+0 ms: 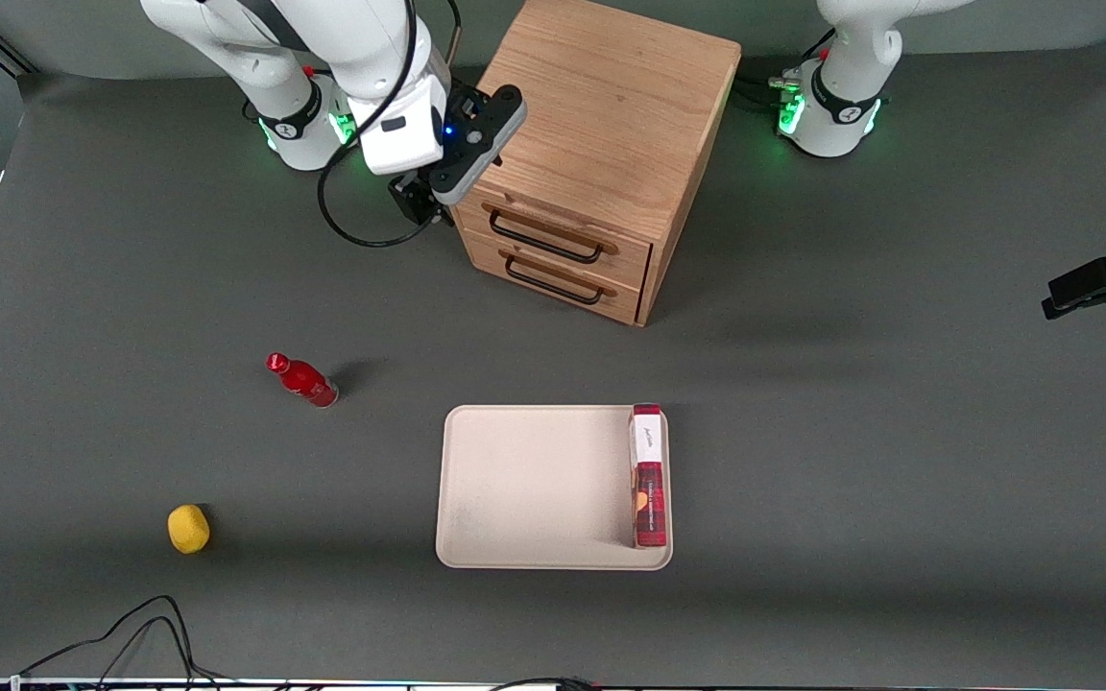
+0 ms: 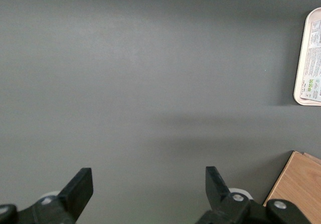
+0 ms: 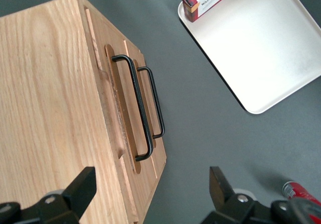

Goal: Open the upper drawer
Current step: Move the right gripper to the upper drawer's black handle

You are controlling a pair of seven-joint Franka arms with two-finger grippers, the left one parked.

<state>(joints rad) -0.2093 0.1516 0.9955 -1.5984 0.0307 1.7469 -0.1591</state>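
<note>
High front overview, wrist views close, perhaps downward

Even overhead light, soft shadows beside cabinet (image 1: 601,144), all views sharp.

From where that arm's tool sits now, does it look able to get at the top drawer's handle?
Probably yes. The tool hangs open beside the cabinet's top front corner, close to the upper drawer's handle. Nothing stands in front of the drawers; the tray lies well nearer the front camera.
</note>
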